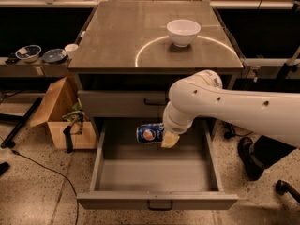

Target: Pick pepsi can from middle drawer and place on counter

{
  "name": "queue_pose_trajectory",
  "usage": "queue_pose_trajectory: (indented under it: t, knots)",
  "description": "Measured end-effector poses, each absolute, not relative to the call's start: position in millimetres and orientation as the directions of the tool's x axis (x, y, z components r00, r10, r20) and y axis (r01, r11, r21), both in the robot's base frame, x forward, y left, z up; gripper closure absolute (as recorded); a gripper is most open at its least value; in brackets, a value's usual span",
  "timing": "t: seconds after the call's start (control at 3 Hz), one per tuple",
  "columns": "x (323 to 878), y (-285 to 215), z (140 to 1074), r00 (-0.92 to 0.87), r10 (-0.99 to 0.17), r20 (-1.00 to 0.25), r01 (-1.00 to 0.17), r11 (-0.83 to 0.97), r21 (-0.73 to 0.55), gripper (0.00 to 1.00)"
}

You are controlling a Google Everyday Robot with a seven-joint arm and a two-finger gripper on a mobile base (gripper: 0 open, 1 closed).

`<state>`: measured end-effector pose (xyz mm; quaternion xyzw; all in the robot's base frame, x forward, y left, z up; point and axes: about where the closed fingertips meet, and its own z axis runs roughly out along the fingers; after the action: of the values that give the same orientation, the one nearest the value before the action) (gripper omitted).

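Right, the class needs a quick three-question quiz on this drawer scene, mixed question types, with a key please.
1. True or false: the bowl stands on the counter.
2. Where are the arm's jaws? A) over the open drawer, at the can B) on the counter C) inside the bowl
3. Fill in: the can is not upright but on its ____.
Key: 1 true; 2 A; 3 side.

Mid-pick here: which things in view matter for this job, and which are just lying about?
Job: dark-blue pepsi can, lying sideways; gripper, shut on its right end; open grey metal middle drawer; dull-metal counter.
Lying about: white bowl on the counter; closed upper drawer; brown cardboard box; small bowls on the side shelf.
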<state>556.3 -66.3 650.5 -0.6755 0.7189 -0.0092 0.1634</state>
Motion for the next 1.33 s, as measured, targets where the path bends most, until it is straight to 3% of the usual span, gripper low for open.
queue_pose_trajectory:
  t: [1.33]
  knots:
    - [563, -58, 745, 0.018, -0.996, -0.086, -0.936, 0.014, -0.352, 1.00]
